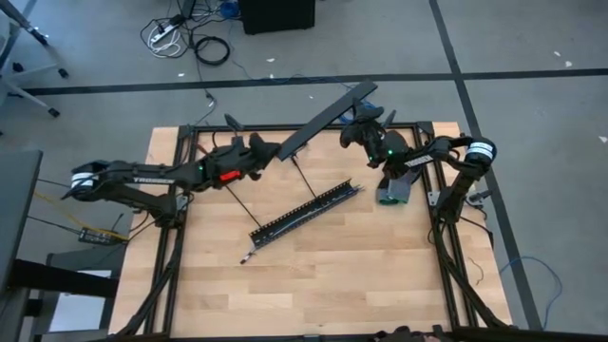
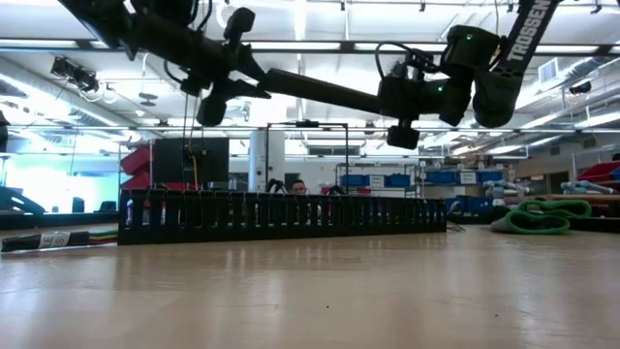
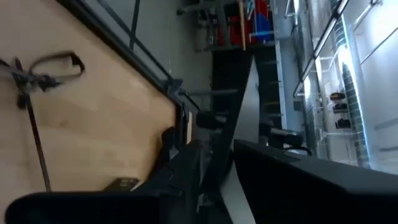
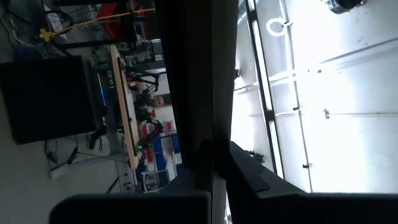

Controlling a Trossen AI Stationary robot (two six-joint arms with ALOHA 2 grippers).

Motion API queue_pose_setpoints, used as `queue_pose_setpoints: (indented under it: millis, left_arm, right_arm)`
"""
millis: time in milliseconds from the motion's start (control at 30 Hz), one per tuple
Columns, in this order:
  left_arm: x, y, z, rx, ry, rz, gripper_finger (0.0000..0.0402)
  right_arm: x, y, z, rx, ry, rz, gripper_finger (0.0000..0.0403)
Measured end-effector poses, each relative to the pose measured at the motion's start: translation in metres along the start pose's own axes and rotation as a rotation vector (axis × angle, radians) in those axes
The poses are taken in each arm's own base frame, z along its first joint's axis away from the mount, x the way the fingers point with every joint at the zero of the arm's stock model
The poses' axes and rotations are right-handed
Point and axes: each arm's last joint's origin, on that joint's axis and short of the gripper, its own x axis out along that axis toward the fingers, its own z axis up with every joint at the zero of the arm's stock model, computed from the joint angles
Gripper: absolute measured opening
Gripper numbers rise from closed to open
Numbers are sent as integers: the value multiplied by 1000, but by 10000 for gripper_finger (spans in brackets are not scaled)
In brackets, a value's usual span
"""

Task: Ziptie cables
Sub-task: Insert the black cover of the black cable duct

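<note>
My table is pale wood planking, smooth with a soft sheen. The perforated strip lying on it looks like matt black plastic. The long flat strip is matt black too.

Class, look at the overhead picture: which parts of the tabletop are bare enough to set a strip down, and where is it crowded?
Free: the wide bare wood of the table nearer than the perforated strip lying on it. Crowded: the far edge, where the right gripper holds a long black strip aloft, with thin zipties below and a grey-green object at right.
</note>
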Motion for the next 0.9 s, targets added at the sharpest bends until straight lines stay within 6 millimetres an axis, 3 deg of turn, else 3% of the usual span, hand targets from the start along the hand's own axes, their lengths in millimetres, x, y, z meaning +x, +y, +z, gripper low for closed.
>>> queue_pose_setpoints:
  millis: [267, 667, 900]
  left_arm:
    - [5, -7, -2, -37, 15, -98, 92]
    - [8, -10, -6, 49, 20, -161, 90]
    - [7, -14, -7, 106, 45, -211, 45]
  right_arm:
    - [0, 0, 0, 37, -1, -2, 10]
    - [0, 0, 1, 49, -5, 0, 11]
    - [0, 0, 1, 49, -17, -1, 11]
